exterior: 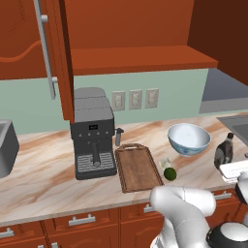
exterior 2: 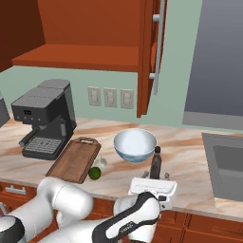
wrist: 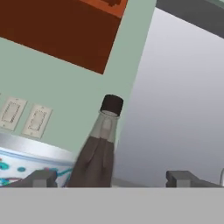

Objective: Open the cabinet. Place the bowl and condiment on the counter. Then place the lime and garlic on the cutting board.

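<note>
Near the worktop's front edge, the hand gapes wide around the dark brown black-capped syrup bottle, gripping nothing; the hand view shows both fingertips clear.

The beige, pink-veined tabletop carries a black coffee machine at the back left. Just beside it to the right lies the dark cutting board, its surface bare. Off the board's right edge, near the front, sit the garlic and the lime, touching or nearly so. Further right stands the pale bowl, and beyond it the upright condiment bottle.
</note>
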Controlling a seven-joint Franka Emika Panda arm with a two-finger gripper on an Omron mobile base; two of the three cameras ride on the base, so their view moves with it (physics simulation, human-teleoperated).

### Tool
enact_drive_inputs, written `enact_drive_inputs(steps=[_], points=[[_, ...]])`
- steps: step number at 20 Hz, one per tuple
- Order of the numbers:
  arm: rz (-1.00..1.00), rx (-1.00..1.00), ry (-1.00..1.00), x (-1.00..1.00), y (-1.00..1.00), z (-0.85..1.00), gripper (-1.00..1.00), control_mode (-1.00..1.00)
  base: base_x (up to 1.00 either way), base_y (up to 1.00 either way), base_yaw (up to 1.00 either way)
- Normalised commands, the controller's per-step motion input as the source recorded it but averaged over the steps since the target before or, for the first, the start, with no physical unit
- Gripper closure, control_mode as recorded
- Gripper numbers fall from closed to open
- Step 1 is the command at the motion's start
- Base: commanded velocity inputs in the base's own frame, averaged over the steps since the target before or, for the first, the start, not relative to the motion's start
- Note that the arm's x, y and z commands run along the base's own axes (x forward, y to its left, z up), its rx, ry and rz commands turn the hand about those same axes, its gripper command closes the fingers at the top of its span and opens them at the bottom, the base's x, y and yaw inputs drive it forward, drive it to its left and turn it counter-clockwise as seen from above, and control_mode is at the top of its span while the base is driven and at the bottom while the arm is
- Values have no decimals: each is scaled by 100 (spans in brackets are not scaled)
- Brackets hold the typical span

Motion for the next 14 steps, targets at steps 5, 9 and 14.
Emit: enact_drive_inputs(steps=[5,9,14], points=[[-2,-6,18,-30,13,40,-100,-100,0,0,0],[0,-4,17,-32,11,63,-100,-100,0,0,0],[0,0,6,-34,1,72,-100,-100,0,0,0]])
